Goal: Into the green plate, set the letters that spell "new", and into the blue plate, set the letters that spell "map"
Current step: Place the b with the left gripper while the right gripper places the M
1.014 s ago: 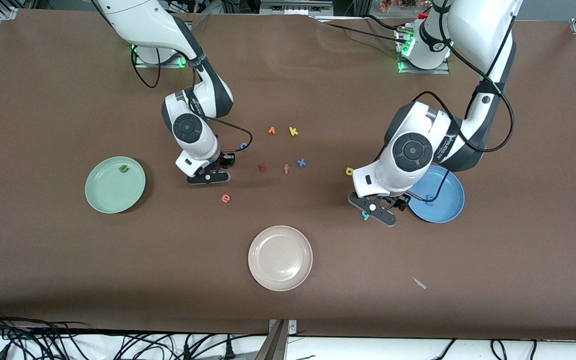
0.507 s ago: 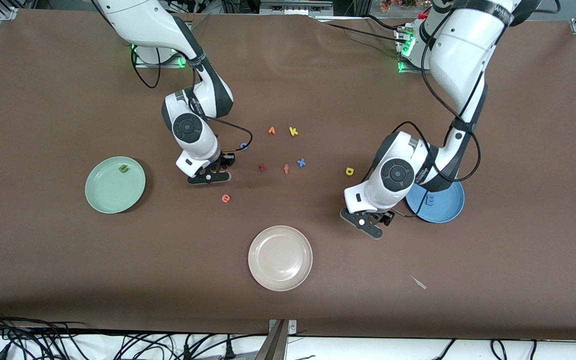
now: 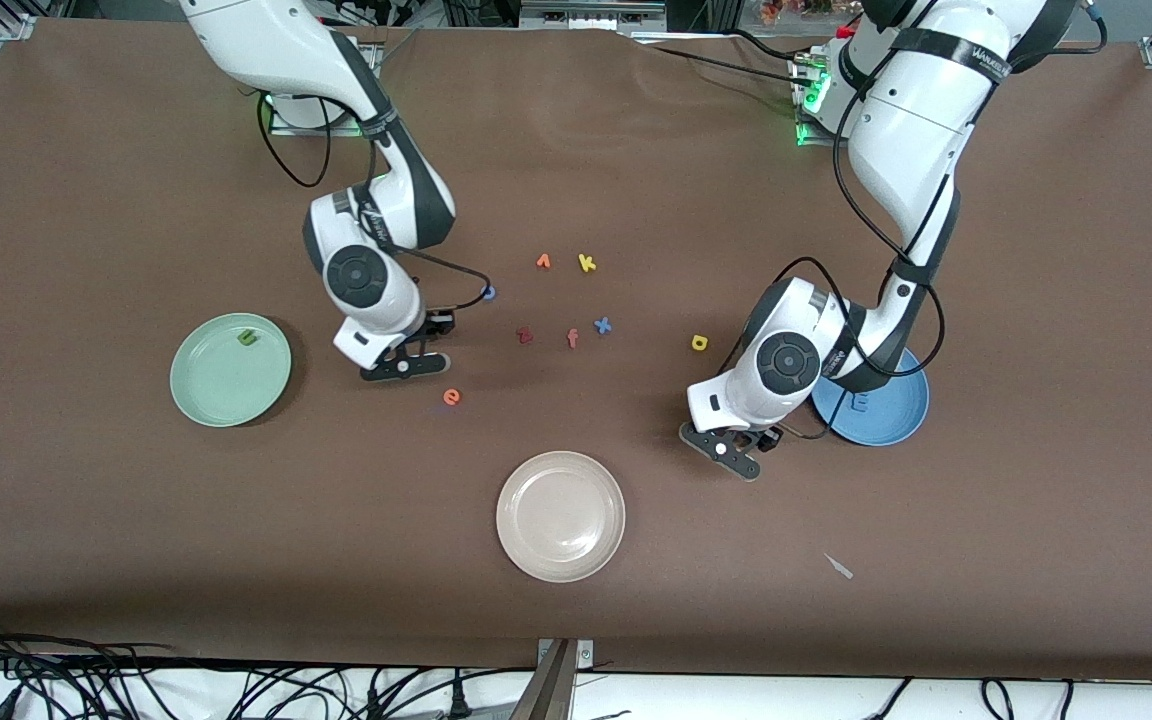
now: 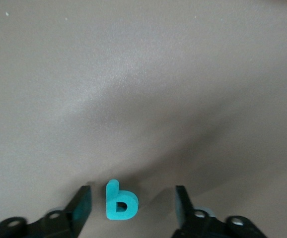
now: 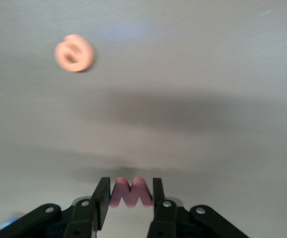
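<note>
My right gripper [image 3: 398, 366] is shut on the salmon w [image 5: 131, 193], just above the table between the green plate [image 3: 216, 385] and the orange e [image 3: 451, 397]. The e [image 5: 74, 53] also shows in the right wrist view. A green n [image 3: 248, 338] lies in the green plate. My left gripper [image 4: 131, 208] is down at the table, open, with the teal p [image 4: 121, 202] between its fingers and untouched. In the front view the left gripper [image 3: 733, 455] hides the p. The blue plate [image 3: 896, 415] beside it holds the periwinkle m [image 3: 861, 402]. The yellow a [image 3: 699, 343] lies on the table.
A beige-white plate [image 3: 561, 515] sits nearest the front camera. Mid-table lie an orange letter [image 3: 543, 261], yellow k [image 3: 587, 263], dark red z [image 3: 524, 336], salmon f [image 3: 572, 338], blue x [image 3: 602, 325] and a small blue letter [image 3: 488, 293]. A white scrap [image 3: 839, 566] lies on the cloth.
The left gripper came down over the teal p and its fingers narrowed around it. The right gripper tightened on the w and shifted toward the green plate.
</note>
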You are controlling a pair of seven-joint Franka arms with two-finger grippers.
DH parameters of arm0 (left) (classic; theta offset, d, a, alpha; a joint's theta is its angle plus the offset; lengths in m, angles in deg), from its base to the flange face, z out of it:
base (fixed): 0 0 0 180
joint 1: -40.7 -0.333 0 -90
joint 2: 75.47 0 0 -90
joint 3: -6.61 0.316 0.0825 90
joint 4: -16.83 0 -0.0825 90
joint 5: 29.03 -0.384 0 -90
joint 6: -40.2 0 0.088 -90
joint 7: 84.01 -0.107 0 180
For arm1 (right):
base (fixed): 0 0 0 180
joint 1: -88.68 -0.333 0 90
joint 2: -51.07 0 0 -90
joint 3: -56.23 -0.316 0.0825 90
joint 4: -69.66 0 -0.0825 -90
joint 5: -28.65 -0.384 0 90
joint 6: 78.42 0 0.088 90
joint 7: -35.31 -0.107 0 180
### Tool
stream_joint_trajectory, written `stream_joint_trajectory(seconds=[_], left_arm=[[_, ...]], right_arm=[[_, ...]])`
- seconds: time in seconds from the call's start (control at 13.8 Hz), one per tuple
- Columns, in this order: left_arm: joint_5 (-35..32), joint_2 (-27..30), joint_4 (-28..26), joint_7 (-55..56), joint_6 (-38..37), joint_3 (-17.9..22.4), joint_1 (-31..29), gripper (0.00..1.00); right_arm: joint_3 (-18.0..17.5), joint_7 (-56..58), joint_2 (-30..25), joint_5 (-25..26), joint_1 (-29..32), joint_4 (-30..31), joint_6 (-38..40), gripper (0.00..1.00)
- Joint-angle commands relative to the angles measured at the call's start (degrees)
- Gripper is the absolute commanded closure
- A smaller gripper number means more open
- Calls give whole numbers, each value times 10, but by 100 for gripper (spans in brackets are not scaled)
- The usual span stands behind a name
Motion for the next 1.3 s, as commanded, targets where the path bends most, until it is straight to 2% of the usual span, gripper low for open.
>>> stream_joint_trajectory(seconds=[0.0, 0.07, 0.14, 0.22, 0.29, 0.51, 0.65, 0.72, 0.8, 1.01, 1.16, 1.23], left_arm=[[-15, 6, -15, 0, 5, 1, -5, 42], [-15, 6, -15, 0, 4, 1, -5, 54], [-15, 7, -15, 3, 2, 1, -5, 78], [-15, 8, -15, 5, 0, 1, -6, 96], [-15, 8, -15, 5, -1, 1, -9, 99], [-14, 33, -12, 3, -30, 1, -16, 98], [-15, 54, -8, 0, -79, 1, -38, 98], [-15, 64, -10, -8, -108, 1, -48, 98], [-15, 70, -10, -28, -137, 2, -56, 98], [-15, 88, -24, -77, -200, 1, -107, 98], [-51, 102, -58, -75, -194, 1, -127, 97], [-61, 102, -75, -73, -179, 1, -130, 89]], right_arm=[[55, 102, -26, -8, 7, 4, 36, 68], [77, 135, -28, -8, 7, 5, 38, 68], [107, 179, -28, -8, 7, 6, 52, 68], [135, 220, -27, -9, 7, 6, 61, 68], [154, 248, -27, -10, 14, 7, 62, 68], [155, 280, -16, -8, 82, 5, 53, 67], [153, 300, 6, -9, 118, 0, 26, 59], [152, 304, 11, -10, 127, 0, 18, 34], [149, 303, 12, -17, 128, 0, 19, 1], [133, 278, 4, -60, 120, -1, 30, 0], [107, 219, -3, -80, 114, -3, 31, 0], [95, 190, -4, -79, 106, -6, 28, 0]])
